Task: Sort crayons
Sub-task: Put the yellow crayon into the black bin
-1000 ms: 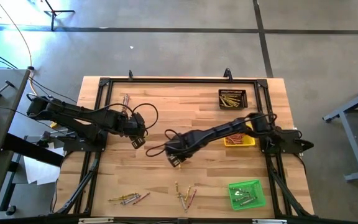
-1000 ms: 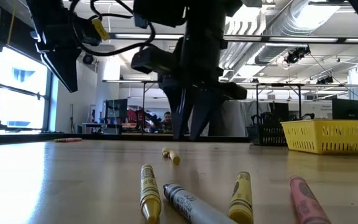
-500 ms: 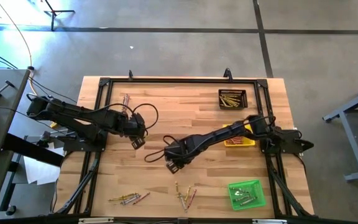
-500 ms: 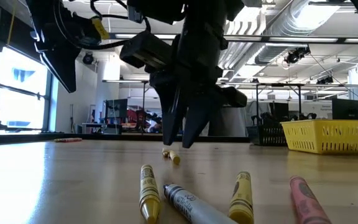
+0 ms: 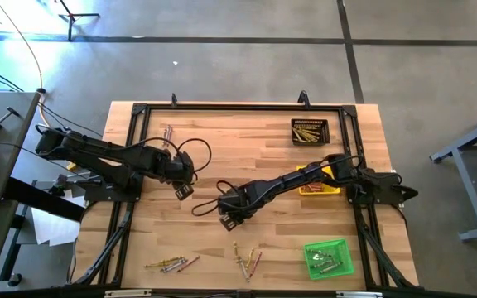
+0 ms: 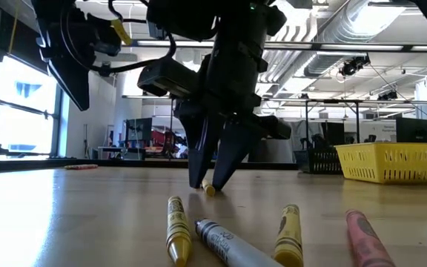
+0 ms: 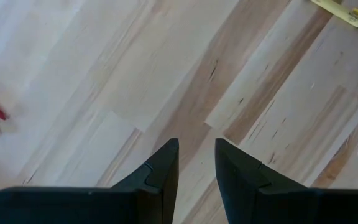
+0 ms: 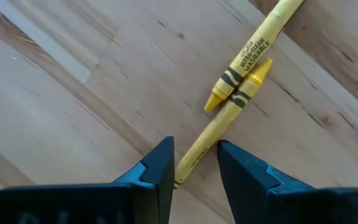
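Right pincer point(image 8: 194, 163), parted, is set astride one yellow crayon point(image 8: 241, 96) on the tabletop point(image 5: 263, 149); its close neighbour could be nudged or snagged; left pincer point(image 7: 196, 163) is parted, empty.

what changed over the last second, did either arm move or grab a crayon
The right gripper swung toward the table's near edge and came down over the two yellow crayons lying with their tips side by side on the wooden table; its open fingers now straddle the long one's end, nothing gripped yet. The left gripper stayed put, open and empty. The crayon piles near the front edge and the black, yellow and green trays did not move.
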